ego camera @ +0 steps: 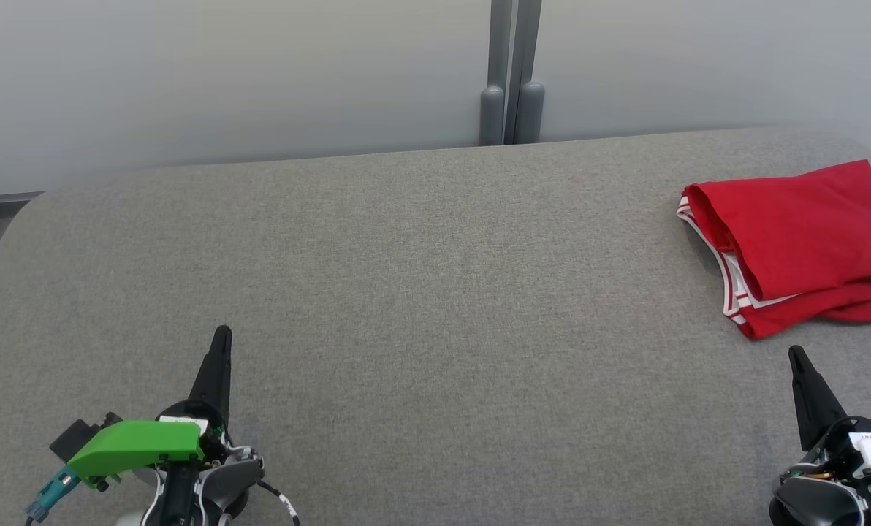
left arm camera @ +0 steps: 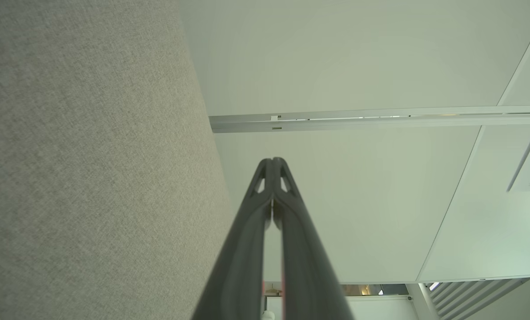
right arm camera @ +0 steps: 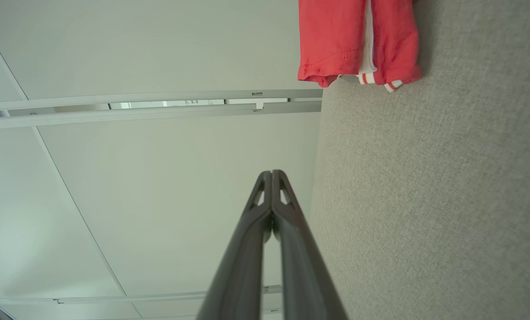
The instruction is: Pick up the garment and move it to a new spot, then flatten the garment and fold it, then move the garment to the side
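Spreading between the left gripper (ego camera: pixel 221 336) and the right gripper (ego camera: pixel 796 354), both clenched tight on nothing, the grey padded surface (ego camera: pixel 406 277) offers wide open room up to its rounded far edge. The folded red garment (ego camera: pixel 801 241) lies by the surface's right edge, perhaps overhanging it slightly, just ahead of the right gripper's tips without touching, well apart from the left

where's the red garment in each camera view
Head view: red garment, folded, at the right edge on the grey table.
Right wrist view: red garment at top centre, over the grey table's edge.
Left wrist view: grey table down the left side, pale wall right.
Shared landmark: the grey table's fabric top.
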Tool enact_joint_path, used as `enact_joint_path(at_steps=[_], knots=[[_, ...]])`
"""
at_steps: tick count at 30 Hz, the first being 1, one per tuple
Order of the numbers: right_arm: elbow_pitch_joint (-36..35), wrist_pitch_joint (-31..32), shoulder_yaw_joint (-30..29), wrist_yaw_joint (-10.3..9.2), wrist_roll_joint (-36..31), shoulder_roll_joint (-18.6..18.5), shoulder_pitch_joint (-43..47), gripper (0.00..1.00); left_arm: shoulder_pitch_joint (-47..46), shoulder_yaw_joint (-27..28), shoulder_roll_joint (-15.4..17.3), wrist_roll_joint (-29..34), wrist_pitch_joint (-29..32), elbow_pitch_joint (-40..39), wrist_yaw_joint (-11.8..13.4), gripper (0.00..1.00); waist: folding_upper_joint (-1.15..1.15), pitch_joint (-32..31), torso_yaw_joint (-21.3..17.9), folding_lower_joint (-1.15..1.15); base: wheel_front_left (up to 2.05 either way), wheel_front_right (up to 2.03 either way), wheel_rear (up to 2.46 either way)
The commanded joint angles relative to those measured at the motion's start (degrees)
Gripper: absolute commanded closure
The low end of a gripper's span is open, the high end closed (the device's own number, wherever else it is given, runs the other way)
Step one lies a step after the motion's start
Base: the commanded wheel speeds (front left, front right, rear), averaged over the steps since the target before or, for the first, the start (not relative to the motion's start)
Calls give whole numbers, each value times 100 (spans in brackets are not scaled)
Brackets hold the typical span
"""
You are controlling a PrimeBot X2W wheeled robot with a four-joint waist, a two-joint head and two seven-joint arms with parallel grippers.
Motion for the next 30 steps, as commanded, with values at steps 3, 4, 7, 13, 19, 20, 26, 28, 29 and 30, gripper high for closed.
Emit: enact_joint_path(at_steps=[3,4,7,13,19,20,26,28,29,30], knots=[[-18,18,-12,2,10,-24,-40,100,-62,-1,7,-31,28,-14,-35,100,0,0,0,0,0,0,0],[-18,18,-12,2,10,-24,-40,100,-62,-1,7,-31,27,-13,-35,100,0,0,0,0,0,0,0],[-19,18,-12,2,10,-24,-40,100,-62,-1,7,-31,27,-12,-35,100,0,0,0,0,0,0,0],[-19,18,-12,2,10,-24,-40,100,-62,-1,7,-31,27,-13,-35,100,0,0,0,0,0,0,0],[-19,18,-12,2,10,-24,-40,100,-62,-1,7,-31,27,-13,-35,100,0,0,0,0,0,0,0],[-19,18,-12,2,10,-24,-40,100,-62,-1,7,-31,27,-14,-35,100,0,0,0,0,0,0,0],[-19,18,-12,2,10,-24,-40,100,-62,-1,7,-31,27,-13,-35,100,0,0,0,0,0,0,0],[-19,18,-12,2,10,-24,-40,100,-62,-2,7,-30,27,-13,-35,100,0,0,0,0,0,0,0],[-19,18,-12,2,10,-24,-40,100,-62,-2,7,-30,27,-14,-35,100,0,0,0,0,0,0,0],[-19,18,-12,2,10,-24,-40,100,-62,-2,7,-30,27,-13,-35,100,0,0,0,0,0,0,0]])
